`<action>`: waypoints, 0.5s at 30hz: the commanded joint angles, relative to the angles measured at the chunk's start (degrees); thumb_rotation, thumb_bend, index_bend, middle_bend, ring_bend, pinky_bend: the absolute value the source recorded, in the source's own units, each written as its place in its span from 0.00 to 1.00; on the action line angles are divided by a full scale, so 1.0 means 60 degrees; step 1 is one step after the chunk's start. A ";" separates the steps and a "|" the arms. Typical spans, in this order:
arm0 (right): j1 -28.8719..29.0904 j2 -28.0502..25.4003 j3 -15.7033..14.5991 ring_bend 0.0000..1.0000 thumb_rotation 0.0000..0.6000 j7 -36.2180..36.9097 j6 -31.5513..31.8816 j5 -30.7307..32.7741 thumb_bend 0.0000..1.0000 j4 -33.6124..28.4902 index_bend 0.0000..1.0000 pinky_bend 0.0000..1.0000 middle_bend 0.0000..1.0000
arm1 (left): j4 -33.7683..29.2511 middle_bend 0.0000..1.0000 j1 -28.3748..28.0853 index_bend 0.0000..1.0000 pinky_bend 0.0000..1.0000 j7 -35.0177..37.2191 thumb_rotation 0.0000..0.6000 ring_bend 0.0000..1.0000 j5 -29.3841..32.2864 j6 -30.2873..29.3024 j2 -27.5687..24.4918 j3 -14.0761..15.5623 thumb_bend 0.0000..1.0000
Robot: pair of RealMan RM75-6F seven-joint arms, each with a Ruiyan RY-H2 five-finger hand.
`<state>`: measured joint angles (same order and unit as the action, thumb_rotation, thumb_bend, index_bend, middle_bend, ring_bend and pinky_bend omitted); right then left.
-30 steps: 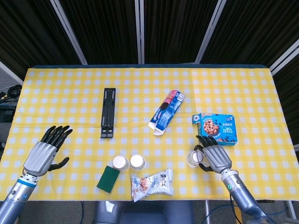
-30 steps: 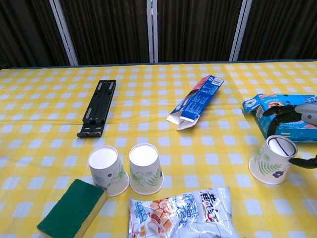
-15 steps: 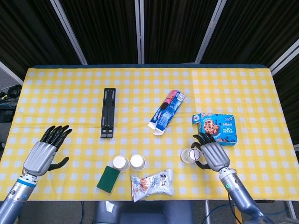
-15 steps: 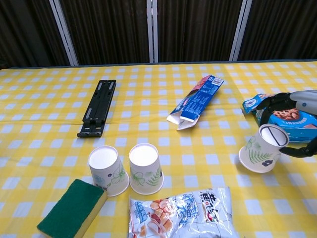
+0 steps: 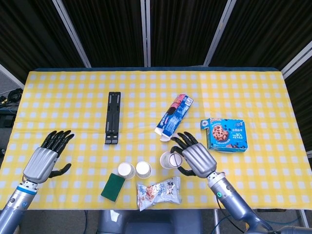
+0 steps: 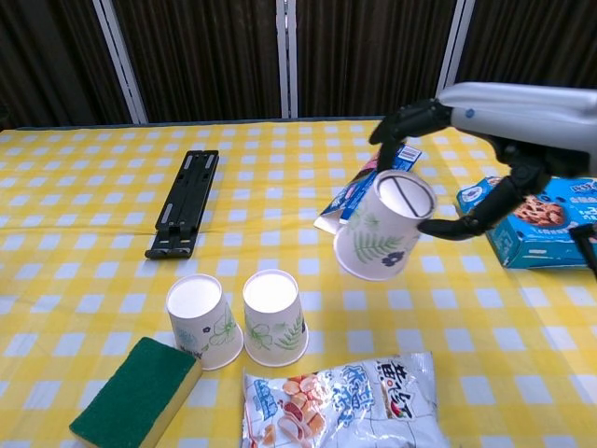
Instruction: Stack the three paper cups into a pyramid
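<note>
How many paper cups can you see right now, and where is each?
3. Two paper cups stand upside down, side by side, near the table's front edge: the left cup and the right cup. The third cup is tilted in the air, held by the right robot hand. None appear hidden.

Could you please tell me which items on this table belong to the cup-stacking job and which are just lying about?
Job:
- white floral paper cup held tilted above the table by the right hand
- two upside-down white floral paper cups standing side by side

Lying about:
- green sponge
- snack bag
- black flat bracket
- open blue carton
- blue cookie box
</note>
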<state>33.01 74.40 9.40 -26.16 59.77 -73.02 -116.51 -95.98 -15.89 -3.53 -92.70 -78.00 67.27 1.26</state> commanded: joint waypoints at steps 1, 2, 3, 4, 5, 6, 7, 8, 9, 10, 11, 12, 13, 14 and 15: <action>0.0373 0.0362 0.0254 0.00 1.00 -0.0437 -0.0169 0.0417 0.25 -0.0224 0.45 0.00 0.13 | 0.0013 0.00 -0.0005 0.00 0.00 0.0053 1.00 0.00 -0.0002 0.0024 -0.0018 0.0003 0.30; 0.0481 0.0470 0.0305 0.00 1.00 -0.0568 -0.0188 0.0537 0.25 -0.0250 0.45 0.00 0.13 | 0.0009 0.00 -0.0011 0.00 0.00 0.0083 1.00 0.00 -0.0007 0.0043 -0.0032 0.0010 0.30; 0.0586 0.0576 0.0352 0.00 1.00 -0.0692 -0.0200 0.0649 0.25 -0.0273 0.45 0.00 0.13 | 0.0007 0.00 -0.0016 0.00 0.00 0.0110 1.00 0.00 -0.0015 0.0059 -0.0048 0.0016 0.30; 0.0703 0.0698 0.0389 0.00 1.00 -0.0819 -0.0231 0.0761 0.25 -0.0302 0.45 0.00 0.13 | 0.0004 0.00 -0.0025 0.00 0.00 0.0136 1.00 0.00 -0.0016 0.0080 -0.0065 0.0018 0.30; 0.0835 0.0853 0.0427 0.00 1.00 -0.0994 -0.0228 0.0906 0.25 -0.0325 0.45 0.00 0.13 | 0.0001 0.00 -0.0033 0.00 0.00 0.0160 1.00 0.00 -0.0025 0.0107 -0.0080 0.0028 0.30; 0.0925 0.0968 0.0444 0.00 1.00 -0.1126 -0.0211 0.0991 0.25 -0.0338 0.45 0.00 0.13 | 0.0001 0.00 -0.0041 0.00 0.00 0.0177 1.00 0.00 -0.0028 0.0125 -0.0087 0.0030 0.30; 0.1012 0.1085 0.0453 0.00 1.00 -0.1262 -0.0190 0.1071 0.25 -0.0347 0.45 0.00 0.13 | 0.0006 0.00 -0.0049 0.00 0.00 0.0194 1.00 0.00 -0.0029 0.0141 -0.0091 0.0029 0.30; 0.1099 0.1200 0.0457 0.00 1.00 -0.1399 -0.0172 0.1156 0.25 -0.0355 0.45 0.00 0.13 | 0.0014 0.00 -0.0057 0.00 0.00 0.0213 1.00 0.00 -0.0030 0.0159 -0.0095 0.0031 0.30; 0.1187 0.1319 0.0472 0.00 1.00 -0.1526 -0.0148 0.1250 0.25 -0.0356 0.45 0.00 0.13 | 0.0019 0.00 -0.0066 0.00 0.00 0.0237 1.00 0.00 -0.0035 0.0180 -0.0097 0.0035 0.30; 0.1294 0.1457 0.0499 0.00 1.00 -0.1655 -0.0137 0.1345 0.25 -0.0347 0.45 0.00 0.13 | 0.0023 0.00 -0.0076 0.00 0.00 0.0271 1.00 0.00 -0.0028 0.0211 -0.0102 0.0040 0.30; 0.1393 0.1587 0.0527 0.00 1.00 -0.1782 -0.0112 0.1455 0.25 -0.0324 0.45 0.00 0.13 | 0.0020 0.00 -0.0082 0.00 0.00 0.0304 1.00 0.00 -0.0018 0.0231 -0.0110 0.0040 0.30; 0.1486 0.1705 0.0549 0.00 1.00 -0.1906 -0.0086 0.1562 0.25 -0.0307 0.45 0.00 0.13 | 0.0017 0.00 -0.0085 0.00 0.00 0.0332 1.00 0.00 -0.0017 0.0235 -0.0120 0.0037 0.30; 0.1583 0.1817 0.0568 0.00 1.00 -0.2027 -0.0069 0.1664 0.25 -0.0291 0.45 0.00 0.13 | 0.0017 0.00 -0.0087 0.00 0.00 0.0359 1.00 0.00 -0.0029 0.0230 -0.0130 0.0037 0.30; 0.1703 0.1964 0.0586 0.00 1.00 -0.2177 -0.0038 0.1804 0.25 -0.0255 0.45 0.00 0.13 | 0.0021 0.00 -0.0085 0.00 0.00 0.0399 1.00 0.00 -0.0043 0.0223 -0.0142 0.0040 0.30; 0.1784 0.2066 0.0594 0.00 1.00 -0.2280 -0.0007 0.1904 0.25 -0.0223 0.46 0.00 0.13 | 0.0028 0.00 -0.0086 0.00 0.00 0.0430 1.00 0.00 -0.0052 0.0225 -0.0148 0.0044 0.30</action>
<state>42.82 85.82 12.70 -38.86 59.37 -62.54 -118.16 -95.85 -16.40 -1.07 -92.95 -76.64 66.43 1.51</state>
